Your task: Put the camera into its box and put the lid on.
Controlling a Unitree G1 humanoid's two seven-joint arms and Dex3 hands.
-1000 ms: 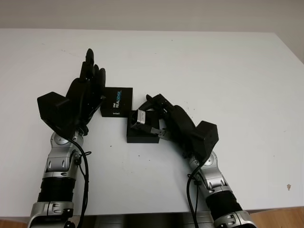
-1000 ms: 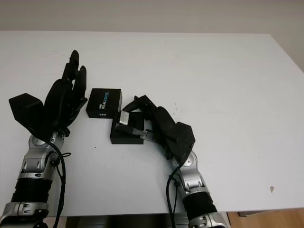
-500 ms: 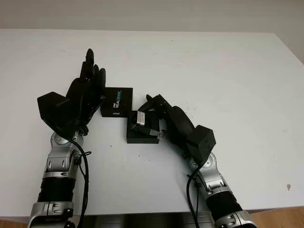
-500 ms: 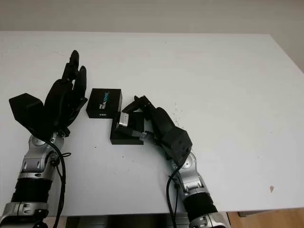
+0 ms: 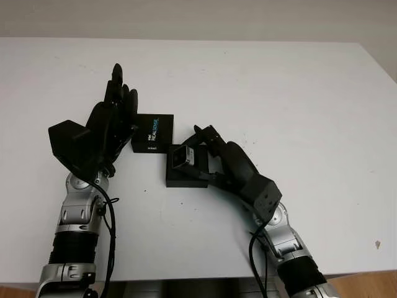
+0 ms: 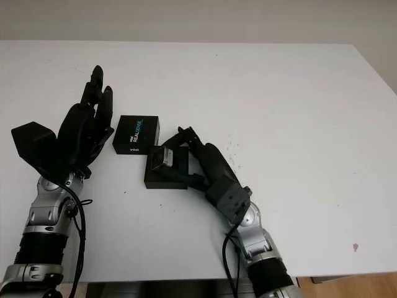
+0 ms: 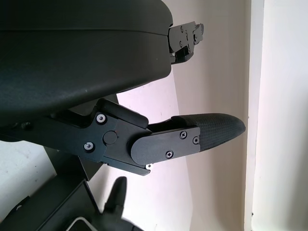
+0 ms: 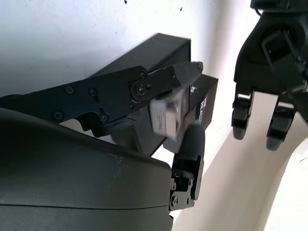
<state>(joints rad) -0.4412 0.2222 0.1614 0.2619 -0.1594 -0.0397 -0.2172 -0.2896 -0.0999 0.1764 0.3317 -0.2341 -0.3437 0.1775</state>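
An open black box [image 5: 185, 176] sits on the white table near its middle. Just behind it lies the black lid [image 5: 152, 134] printed with REALSENSE lettering. My right hand [image 5: 208, 155] is shut on the small silver camera [image 5: 182, 158], holding it tilted over the box's back left part; the camera [image 8: 166, 115] shows between the fingers in the right wrist view. My left hand [image 5: 115, 118] is open and stands upright right beside the lid's left edge.
The white table [image 5: 279, 93] stretches wide to the right and back. Its front edge runs just below my forearms.
My right hand has rolled and shifted slightly right, turning the camera so its lens face points up over the box's back left. The left hand has not moved.
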